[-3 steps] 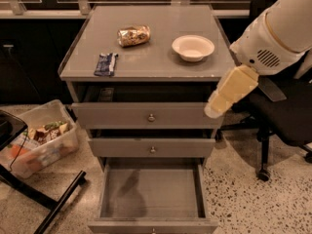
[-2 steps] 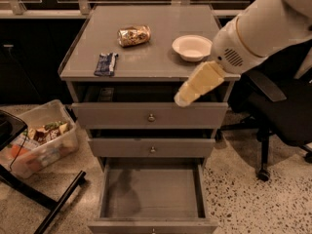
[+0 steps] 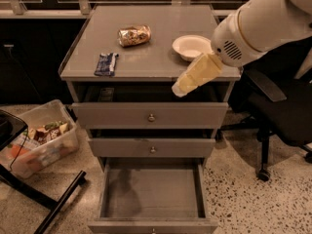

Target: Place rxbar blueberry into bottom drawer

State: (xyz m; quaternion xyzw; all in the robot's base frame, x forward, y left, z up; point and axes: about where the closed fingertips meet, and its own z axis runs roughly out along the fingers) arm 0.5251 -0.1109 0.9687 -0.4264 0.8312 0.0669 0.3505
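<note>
The cabinet (image 3: 146, 65) is standing with its bottom drawer (image 3: 152, 191) pulled out. The gripper (image 3: 181, 87) is hanging at the top's front right edge; its state cannot be told. The bowl (image 3: 191, 47) is sitting just behind it. The rxbar (image 3: 106, 64) is lying on the top's left front, with its wrapper text unreadable.

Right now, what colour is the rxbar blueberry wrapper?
Rxbar blueberry: dark blue, white markings, camera view; tool hovers to its right.

My white arm (image 3: 273, 18) comes in from the far right and slopes down to the left. Its round wrist (image 3: 233, 48) ends in my pale yellow claw (image 3: 181, 87), tilted down-left at the near right edge of the worktop (image 3: 146, 67).
</note>
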